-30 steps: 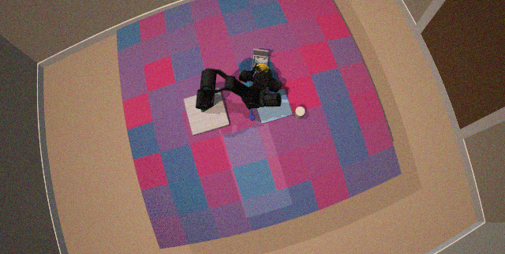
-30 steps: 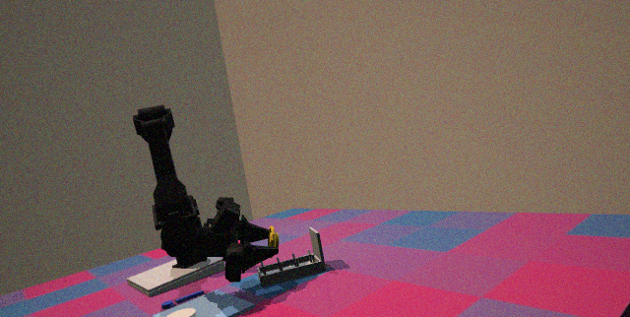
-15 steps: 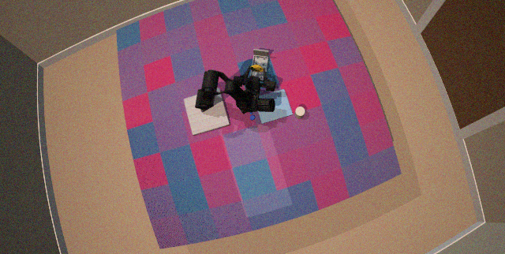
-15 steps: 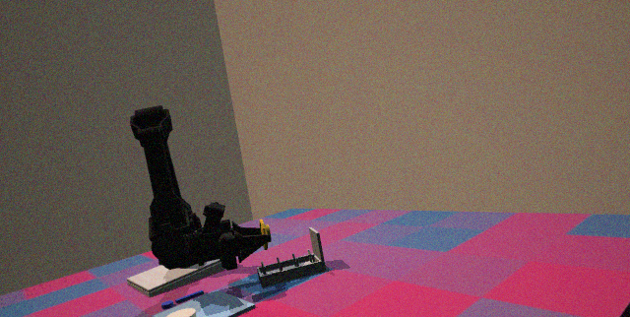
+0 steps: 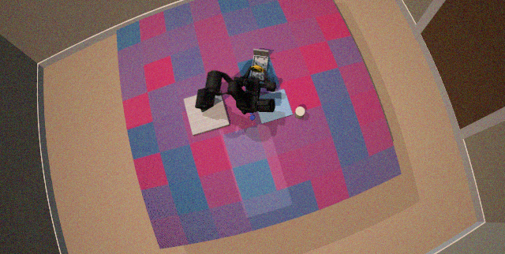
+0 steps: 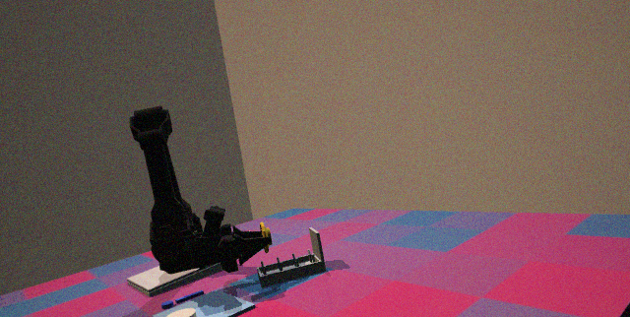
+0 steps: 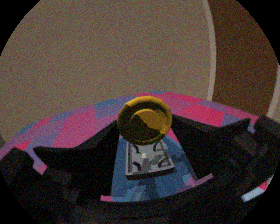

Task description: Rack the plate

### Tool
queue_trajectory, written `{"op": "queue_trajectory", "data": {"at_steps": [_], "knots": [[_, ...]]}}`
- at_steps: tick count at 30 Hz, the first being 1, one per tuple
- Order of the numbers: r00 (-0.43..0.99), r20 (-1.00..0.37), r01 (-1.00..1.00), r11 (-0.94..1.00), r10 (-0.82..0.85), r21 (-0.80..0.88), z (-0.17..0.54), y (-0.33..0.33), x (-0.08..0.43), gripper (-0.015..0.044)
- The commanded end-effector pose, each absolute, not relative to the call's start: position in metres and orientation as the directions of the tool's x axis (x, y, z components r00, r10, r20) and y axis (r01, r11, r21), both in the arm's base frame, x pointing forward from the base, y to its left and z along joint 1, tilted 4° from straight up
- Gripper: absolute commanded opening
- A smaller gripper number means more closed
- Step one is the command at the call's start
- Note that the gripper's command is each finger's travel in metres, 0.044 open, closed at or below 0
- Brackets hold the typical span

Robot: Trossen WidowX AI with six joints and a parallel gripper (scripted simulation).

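at the centre of the wrist view, the gripper [image 7: 145, 137] is clamped on the yellow plate [image 7: 145, 121], held on edge just above the grey dish rack [image 6: 291, 266], lower middle of the exterior view.

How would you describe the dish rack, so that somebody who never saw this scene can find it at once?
Start from the black robot arm on the checkered pink, blue and purple mat. Just in front of its hand, which grips a small yellow plate, sits the dish rack. It is the only grey tray with short upright rails and one tall end panel.
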State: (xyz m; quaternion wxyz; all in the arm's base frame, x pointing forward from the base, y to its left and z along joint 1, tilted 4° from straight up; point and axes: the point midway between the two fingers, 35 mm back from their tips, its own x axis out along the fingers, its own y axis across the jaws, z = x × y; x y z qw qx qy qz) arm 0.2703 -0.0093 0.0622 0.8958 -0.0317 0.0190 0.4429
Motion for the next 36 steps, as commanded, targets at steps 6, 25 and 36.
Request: {"op": "queue_trajectory", "data": {"at_steps": [6, 25, 36], "knots": [[0.606, -0.063, -0.795, 0.606, 0.793, -0.024, 0.044, -0.009, 0.274, 0.0], [0.605, -0.062, -0.796, 0.605, 0.794, -0.013, 0.026, -0.008, 0.274, 0.0], [0.605, -0.062, -0.796, 0.605, 0.794, -0.018, 0.025, -0.009, 0.274, 0.0157]]}}
